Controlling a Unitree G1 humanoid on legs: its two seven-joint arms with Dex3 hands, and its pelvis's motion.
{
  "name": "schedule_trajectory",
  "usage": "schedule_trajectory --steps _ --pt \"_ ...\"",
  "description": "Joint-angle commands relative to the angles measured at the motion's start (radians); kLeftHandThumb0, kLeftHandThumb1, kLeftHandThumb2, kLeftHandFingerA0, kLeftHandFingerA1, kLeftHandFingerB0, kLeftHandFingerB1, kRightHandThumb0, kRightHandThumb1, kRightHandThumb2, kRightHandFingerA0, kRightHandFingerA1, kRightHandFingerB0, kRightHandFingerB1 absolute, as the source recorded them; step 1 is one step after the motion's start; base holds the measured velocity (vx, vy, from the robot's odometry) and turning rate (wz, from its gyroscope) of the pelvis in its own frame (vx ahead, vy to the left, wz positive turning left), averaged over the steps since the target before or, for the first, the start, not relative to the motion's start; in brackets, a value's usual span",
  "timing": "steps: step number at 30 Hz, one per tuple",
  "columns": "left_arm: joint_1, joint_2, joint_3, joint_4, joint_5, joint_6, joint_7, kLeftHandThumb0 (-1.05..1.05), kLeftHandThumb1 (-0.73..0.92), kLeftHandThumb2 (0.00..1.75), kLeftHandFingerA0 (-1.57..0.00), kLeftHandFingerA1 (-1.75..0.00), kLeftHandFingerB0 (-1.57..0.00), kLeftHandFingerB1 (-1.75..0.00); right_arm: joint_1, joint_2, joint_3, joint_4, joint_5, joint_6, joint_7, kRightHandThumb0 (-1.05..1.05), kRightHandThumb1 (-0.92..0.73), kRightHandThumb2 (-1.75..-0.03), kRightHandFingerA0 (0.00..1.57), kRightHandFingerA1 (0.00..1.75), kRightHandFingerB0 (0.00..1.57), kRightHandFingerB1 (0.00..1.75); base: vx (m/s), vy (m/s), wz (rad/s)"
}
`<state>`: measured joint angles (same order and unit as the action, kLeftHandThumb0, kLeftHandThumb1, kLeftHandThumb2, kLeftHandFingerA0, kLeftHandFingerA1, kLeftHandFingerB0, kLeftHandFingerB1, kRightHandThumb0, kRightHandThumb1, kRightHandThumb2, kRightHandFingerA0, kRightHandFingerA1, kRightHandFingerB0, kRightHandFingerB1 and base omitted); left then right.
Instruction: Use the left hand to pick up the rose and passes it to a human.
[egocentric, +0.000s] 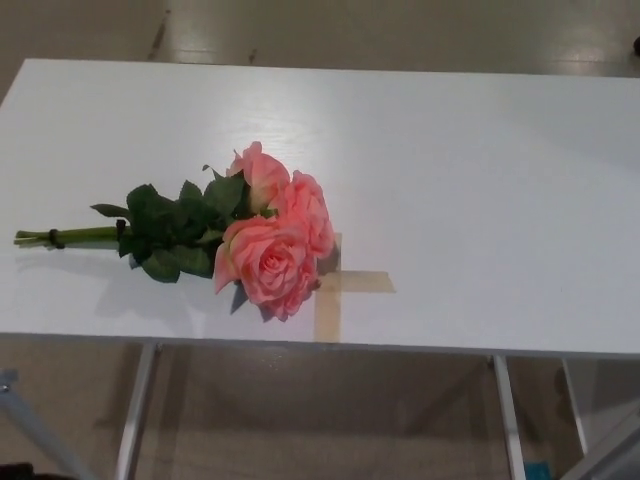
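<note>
Rose (262, 237) bunch lies flat on white counter (480, 180), left of middle, near front edge. Pink blooms point right, green leaves behind them, stems (65, 237) run left and are tied with a dark band near the cut ends. Blooms overlap the left arm of a tan tape cross (340, 290) stuck on counter. Only a dark bit of the left hand shows at the bottom left corner, so finger state cannot be told. Rose untouched, not picked up yet.
</note>
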<state>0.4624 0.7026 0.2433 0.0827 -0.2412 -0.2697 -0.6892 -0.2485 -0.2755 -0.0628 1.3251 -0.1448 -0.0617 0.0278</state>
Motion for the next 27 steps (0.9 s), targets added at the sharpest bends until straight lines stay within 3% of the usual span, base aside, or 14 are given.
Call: schedule_trajectory --steps 1,5,7,8,11,13,17,18,19,23,24,26,27 --pt "0.112 0.023 0.242 -0.532 -0.471 -0.005 -0.148 -0.46 0.45 0.54 -0.67 -0.43 -0.51 -0.37 0.001 -0.012 0.004 0.002 -0.005 -0.01 0.0 -0.56 -0.63 -0.99 0.56 0.66 0.33 0.51 0.0 0.0 0.0" --pt "0.093 -0.017 0.272 -0.582 -0.472 0.002 -0.083 -0.46 0.45 0.54 -0.67 -0.43 -0.51 -0.37 0.0 -0.012 0.003 0.002 -0.003 -0.01 0.001 -0.56 -0.63 -0.99 0.56 0.66 0.33 0.51 0.0 0.0 0.0" --pt "-0.036 -0.051 0.283 -0.608 -0.456 -0.007 0.054 -0.45 0.45 0.54 -0.74 -0.45 -0.52 -0.37 -0.003 -0.013 0.003 0.003 -0.003 -0.006 0.001 -0.56 -0.63 -0.99 0.56 0.66 0.33 0.51 0.0 0.0 0.0" --pt "-0.107 -0.059 0.276 -0.608 -0.43 0.009 0.107 -0.52 0.39 0.68 -0.65 -0.52 -0.46 -0.44 -0.002 -0.014 0.004 0.003 -0.004 -0.01 0.001 -0.56 -0.63 -0.99 0.55 0.66 0.33 0.51 0.0 0.0 0.0" --pt "-0.123 -0.076 0.289 -0.621 -0.426 0.036 0.104 -0.52 0.39 0.68 -0.65 -0.52 -0.46 -0.44 -0.002 -0.015 0.005 0.003 -0.003 -0.01 0.001 -0.56 -0.63 -0.99 0.55 0.66 0.33 0.51 0.0 0.0 0.0" --pt "-0.295 -0.085 0.265 -0.589 -0.244 0.057 0.224 -0.54 0.39 0.68 -0.52 -0.47 -0.42 -0.43 -0.004 -0.015 0.005 0.003 -0.002 -0.009 0.005 -0.56 -0.63 -0.99 0.55 0.66 0.33 0.51 0.0 0.0 0.0" --pt "-0.343 -0.107 0.27 -0.589 -0.2 0.085 0.229 -0.54 0.39 0.68 -0.52 -0.47 -0.42 -0.43 -0.005 -0.015 0.003 0.003 0.001 -0.007 0.006 -0.56 -0.63 -0.99 0.55 0.66 0.33 0.51 0.0 0.0 0.0" --pt "-0.461 -0.086 0.216 -0.518 -0.091 0.134 0.276 -0.46 0.45 0.54 -0.51 -0.39 -0.41 -0.34 -0.006 -0.016 0.008 0.003 -0.004 -0.006 0.007 -0.56 -0.63 -0.99 0.55 0.66 0.32 0.51 0.0 0.0 0.0" --pt "-0.531 -0.073 0.181 -0.468 -0.028 0.162 0.297 -0.54 0.4 0.68 -0.45 -0.45 -0.35 -0.41 -0.006 -0.017 0.011 0.003 -0.007 -0.006 0.006 -0.56 -0.63 -0.99 0.55 0.66 0.32 0.51 0.0 0.0 0.0" --pt "-0.575 -0.073 0.162 -0.43 0.009 0.175 0.297 -0.54 0.4 0.68 -0.45 -0.45 -0.35 -0.41 -0.006 -0.018 0.013 0.003 -0.007 -0.007 0.006 -0.56 -0.63 -0.99 0.55 0.66 0.32 0.51 0.0 0.0 0.0" --pt "-0.712 -0.023 0.064 -0.255 0.133 0.169 0.287 -0.6 0.41 0.7 -0.33 -0.41 -0.27 -0.39 -0.01 -0.018 0.011 0.003 -0.004 -0.006 0.006 -0.56 -0.63 -0.99 0.55 0.66 0.32 0.5 0.0 0.0 0.0" --pt "-0.765 -0.009 0.021 -0.187 0.191 0.158 0.293 -0.6 0.41 0.69 -0.29 -0.4 -0.25 -0.38 -0.011 -0.018 0.009 0.003 -0.002 -0.006 0.007 -0.56 -0.63 -0.99 0.55 0.66 0.32 0.5 0.0 0.0 0.0" --pt "-0.815 0.006 -0.03 -0.128 0.251 0.167 0.299 -0.28 0.24 0.85 -0.08 -0.5 -0.08 -0.5 -0.008 -0.018 0.008 0.003 0.0 -0.007 0.008 -0.56 -0.63 -0.99 0.55 0.66 0.32 0.5 0.0 0.0 0.0"
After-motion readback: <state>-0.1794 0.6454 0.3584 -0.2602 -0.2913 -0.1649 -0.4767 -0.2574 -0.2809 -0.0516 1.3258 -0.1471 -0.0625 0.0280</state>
